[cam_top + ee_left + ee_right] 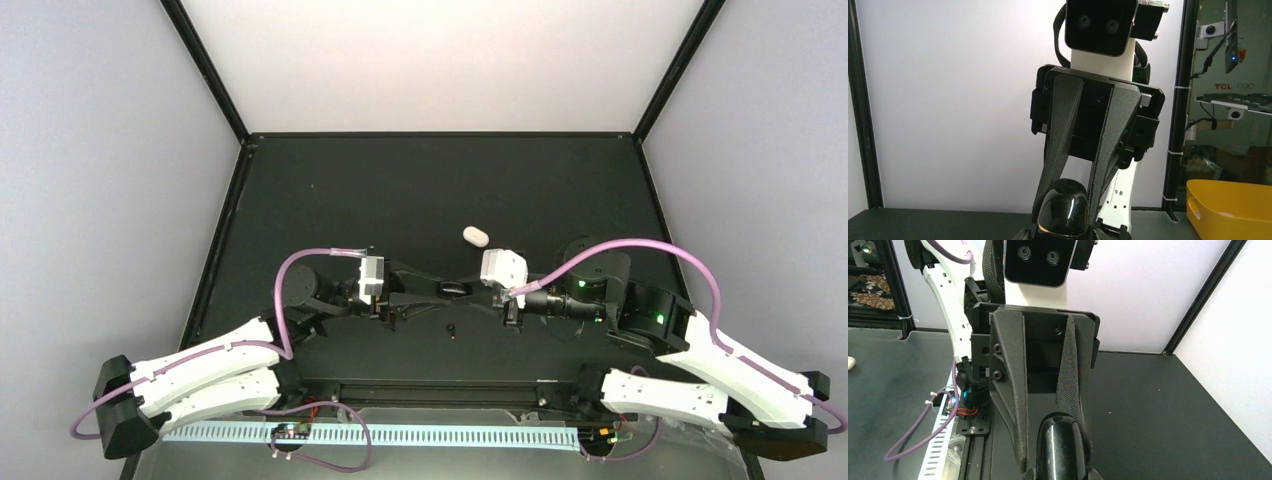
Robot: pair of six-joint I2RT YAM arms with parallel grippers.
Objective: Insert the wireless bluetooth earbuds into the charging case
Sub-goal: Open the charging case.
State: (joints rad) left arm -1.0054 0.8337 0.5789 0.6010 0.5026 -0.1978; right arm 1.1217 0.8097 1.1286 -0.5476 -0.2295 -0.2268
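Note:
Both grippers meet nose to nose at mid-table around a glossy black round charging case with a gold rim (1064,210) (1060,450). My right gripper (472,290) (1062,475) is shut on the case, and its fingers (1060,145) press both sides. My left gripper (445,292) (1064,236) straddles the case. One finger (1070,380) touches it, and a thin gap shows at the other. A small white oval object (475,236) lies on the table just behind the grippers. One tiny black earbud (452,330) lies in front of them, apart from both.
Black frame posts and pale walls enclose the dark table (420,190). A perforated white rail (400,436) with loose cables runs along the near edge between the arm bases. A yellow bin (1233,205) stands outside the enclosure.

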